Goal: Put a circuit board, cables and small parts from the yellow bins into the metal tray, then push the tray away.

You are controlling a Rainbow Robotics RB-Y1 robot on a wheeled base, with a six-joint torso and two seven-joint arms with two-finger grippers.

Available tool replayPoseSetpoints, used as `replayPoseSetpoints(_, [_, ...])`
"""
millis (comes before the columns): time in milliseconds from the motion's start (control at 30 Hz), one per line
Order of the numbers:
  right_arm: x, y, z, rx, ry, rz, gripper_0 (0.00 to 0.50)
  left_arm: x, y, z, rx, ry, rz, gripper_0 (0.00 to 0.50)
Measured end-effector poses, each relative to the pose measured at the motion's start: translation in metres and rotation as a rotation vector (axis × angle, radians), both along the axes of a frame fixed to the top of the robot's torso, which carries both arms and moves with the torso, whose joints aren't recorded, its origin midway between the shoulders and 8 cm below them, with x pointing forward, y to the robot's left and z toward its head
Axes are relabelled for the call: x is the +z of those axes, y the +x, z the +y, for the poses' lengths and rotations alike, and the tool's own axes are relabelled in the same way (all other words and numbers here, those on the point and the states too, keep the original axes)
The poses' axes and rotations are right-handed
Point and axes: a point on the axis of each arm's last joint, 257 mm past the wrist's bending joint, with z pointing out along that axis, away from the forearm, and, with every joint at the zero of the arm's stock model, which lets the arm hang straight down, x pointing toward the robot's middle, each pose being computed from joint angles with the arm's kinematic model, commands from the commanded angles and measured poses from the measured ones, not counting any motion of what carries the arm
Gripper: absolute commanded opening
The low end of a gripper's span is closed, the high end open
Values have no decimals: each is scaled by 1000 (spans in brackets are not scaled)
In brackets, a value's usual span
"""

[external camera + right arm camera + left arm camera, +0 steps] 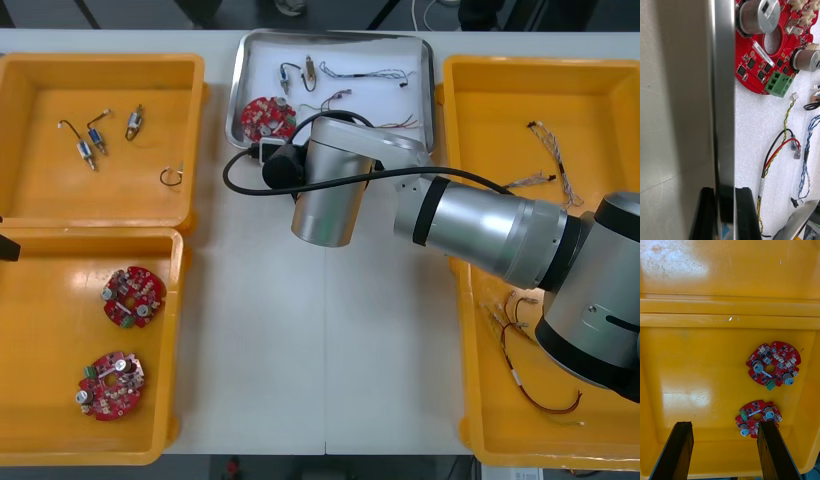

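Observation:
The metal tray [430, 90] stands at the table's far middle, white inside. It holds a round red circuit board [267, 118], a blue and white cable [365, 72], a red and yellow cable [330, 100] and small metal parts [310, 70]. My right arm [330, 190] reaches across to the middle of the tray's near edge. In the right wrist view my right gripper [726, 189] is shut on the tray's rim [724, 93], one finger outside and one inside, next to the circuit board [767, 56] and the red and yellow cable [778, 150]. My left gripper [724, 423] hangs open over two circuit boards [774, 362].
The near left yellow bin [40, 400] holds two circuit boards [132, 296]. Small metal parts [90, 140] lie in the far left bin. The far right bin holds a blue and white cable [555, 165]; the near right bin holds red and yellow cables [530, 390].

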Motion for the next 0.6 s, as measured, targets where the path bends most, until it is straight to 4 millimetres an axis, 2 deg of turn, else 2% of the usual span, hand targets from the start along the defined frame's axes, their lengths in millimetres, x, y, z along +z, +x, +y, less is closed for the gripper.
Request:
replayPoseSetpoints(33, [0, 0, 1, 4, 2, 0, 500, 0, 0, 0, 0, 0, 0, 500])
replayPoseSetpoints(300, [0, -5, -3, -20, -5, 14, 500, 0, 0, 0, 0, 0, 0, 500])
replayPoseSetpoints(433, [-4, -25, 2, -55, 41, 98, 500, 0, 0, 0, 0, 0, 0, 500])
replayPoseSetpoints(600, [16, -56, 14, -86, 137, 164, 500, 0, 0, 0, 0, 0, 0, 500])
